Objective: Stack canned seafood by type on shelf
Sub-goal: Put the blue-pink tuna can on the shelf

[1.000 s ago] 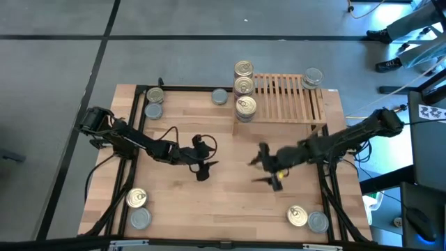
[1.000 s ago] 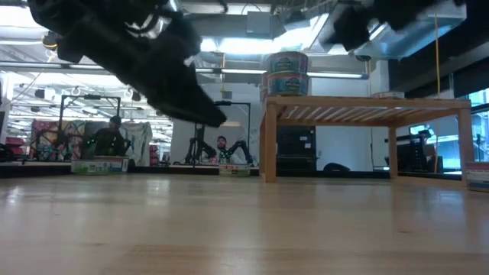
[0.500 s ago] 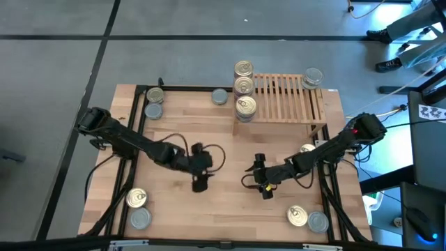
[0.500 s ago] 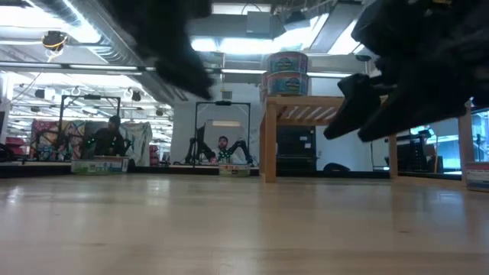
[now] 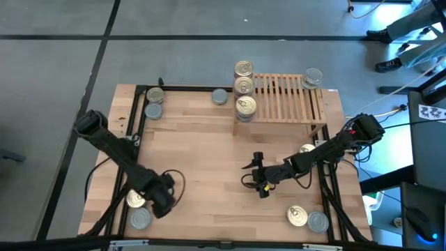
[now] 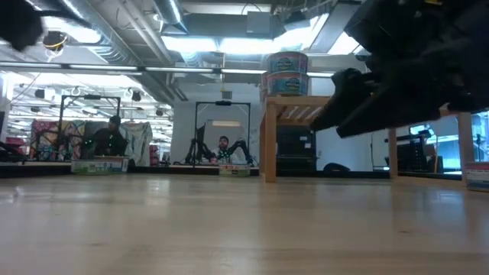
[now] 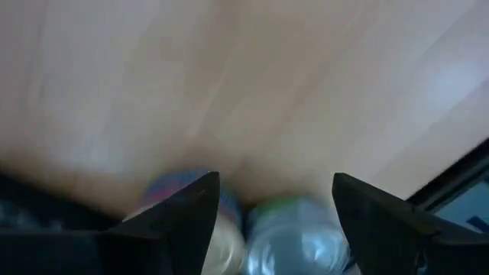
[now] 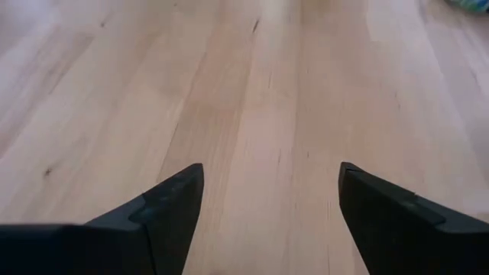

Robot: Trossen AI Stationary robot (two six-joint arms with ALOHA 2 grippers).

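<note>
Looks like a robotics lab or open workshop space. Exposed ceiling ducts (image 6: 114, 46) and strip lights (image 6: 229, 42) overhead, grey concrete floor (image 5: 174, 42), and people (image 6: 223, 149) sitting among equipment stands (image 6: 202, 137) in the background.

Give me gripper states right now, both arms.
Left gripper: open, empty, over the two cans at the table's near-left corner.
Right gripper: open, empty, over bare tabletop.

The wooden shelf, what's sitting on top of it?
On the wooden shelf sit gold-topped cans lined up along one end, and a silver-topped can at the far corner. The rest is bare slats. Whether more cans hide beneath those tops cannot be seen from above.
</note>
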